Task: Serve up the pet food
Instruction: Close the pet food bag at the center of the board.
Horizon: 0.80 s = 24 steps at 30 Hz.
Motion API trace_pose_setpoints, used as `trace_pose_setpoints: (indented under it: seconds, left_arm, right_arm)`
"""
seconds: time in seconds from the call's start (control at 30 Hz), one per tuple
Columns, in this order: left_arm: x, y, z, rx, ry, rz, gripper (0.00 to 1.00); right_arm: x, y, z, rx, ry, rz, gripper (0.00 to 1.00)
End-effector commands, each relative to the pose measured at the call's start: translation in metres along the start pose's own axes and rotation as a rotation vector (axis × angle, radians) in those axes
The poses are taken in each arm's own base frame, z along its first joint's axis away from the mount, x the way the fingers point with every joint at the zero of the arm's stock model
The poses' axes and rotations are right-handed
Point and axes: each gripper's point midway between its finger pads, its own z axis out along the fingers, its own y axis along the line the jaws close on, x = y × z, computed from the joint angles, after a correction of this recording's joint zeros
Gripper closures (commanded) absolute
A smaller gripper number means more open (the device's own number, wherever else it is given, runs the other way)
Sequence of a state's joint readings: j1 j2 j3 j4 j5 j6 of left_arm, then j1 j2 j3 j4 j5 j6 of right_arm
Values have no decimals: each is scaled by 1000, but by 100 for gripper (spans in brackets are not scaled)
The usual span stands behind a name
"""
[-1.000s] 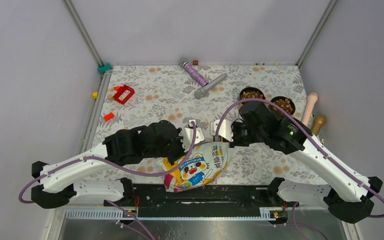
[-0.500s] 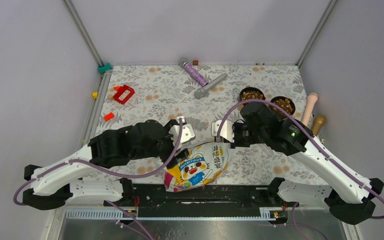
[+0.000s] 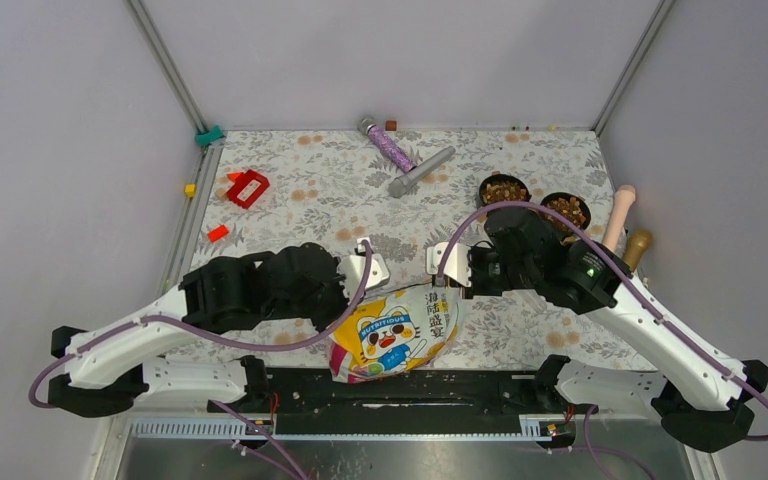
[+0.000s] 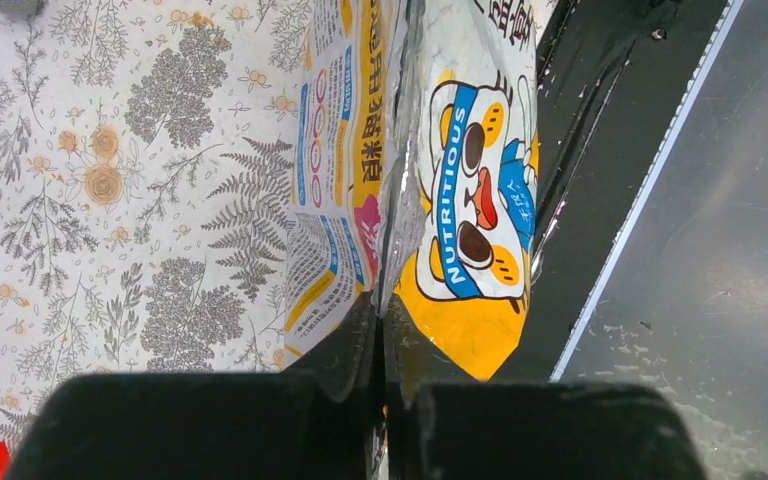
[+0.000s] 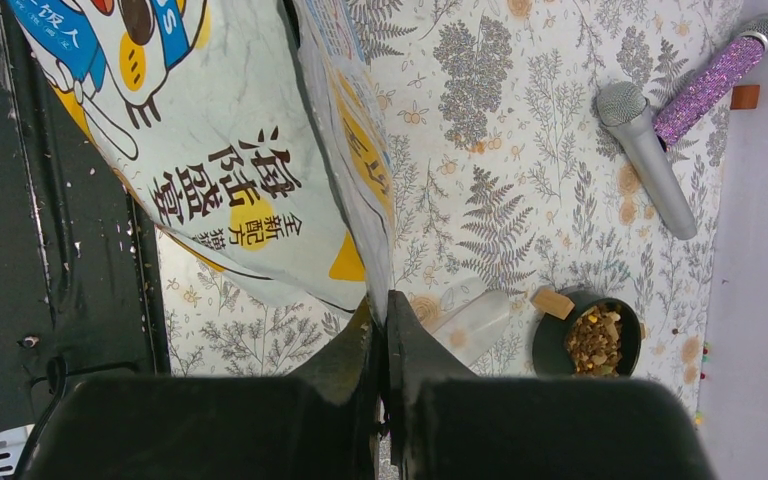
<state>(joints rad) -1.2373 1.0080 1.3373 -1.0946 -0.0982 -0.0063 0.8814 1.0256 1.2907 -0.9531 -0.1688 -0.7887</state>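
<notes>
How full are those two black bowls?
Both hold food: brown kibble shows in the farther bowl and the nearer bowl. How deep, cannot tell.

My overhead camera looks down on the whole table (image 3: pixel 290 200) from high on the near side of the bag (image 3: pixel 398 330). Both wrist cameras sit close against that bag, one from each side, and all three views share it.

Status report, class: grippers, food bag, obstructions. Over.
Left gripper shut on bag. Right gripper shut on bag. Kibble in both bowls. Microphones lie far side, clear of bag.
</notes>
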Motion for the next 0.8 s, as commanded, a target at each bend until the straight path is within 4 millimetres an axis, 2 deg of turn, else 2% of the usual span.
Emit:
trace_pose_setpoints:
  seconds: [0.0,0.1,0.17,0.2,0.3,0.33,0.37,0.4,0.47,0.57,0.67,0.7,0.73,0.77]
  left_arm:
    - [-18,-1,-16,12,-73,-16,100]
    - [-22,1,-21,2,-93,-15,97]
    - [-19,0,-22,9,-78,-16,58]
    - [-18,1,-22,2,-66,-25,50]
    - [-7,4,-19,-23,-16,-36,46]
    - [-3,5,-17,-29,-1,-37,46]
    - [1,6,-16,-34,17,-40,52]
    - [5,6,-15,-39,35,-42,62]
    - [12,10,-15,-65,65,-51,98]
    - [16,12,-19,-80,69,-71,100]
    - [9,13,-26,-78,14,-77,100]
    - [7,14,-29,-82,3,-76,93]
    - [7,14,-32,-81,-1,-77,71]
    - [8,14,-33,-79,0,-78,54]
  right_arm:
    - [-33,-29,-24,147,-149,-46,100]
    - [-33,-29,-25,148,-151,-50,100]
    - [-32,-29,-25,149,-148,-51,100]
    - [-33,-29,-25,148,-150,-52,100]
    - [-33,-28,-25,145,-152,-56,100]
    - [-33,-27,-25,140,-154,-60,100]
    - [-34,-26,-24,136,-158,-62,100]
    - [-34,-26,-24,132,-158,-62,100]
    - [-33,-27,-24,137,-154,-61,100]
    - [-33,-26,-24,137,-155,-62,100]
    - [-34,-25,-24,130,-162,-67,100]
    - [-34,-25,-24,129,-164,-67,100]
    - [-34,-25,-23,129,-161,-67,100]
    - [-34,-25,-24,130,-160,-67,100]
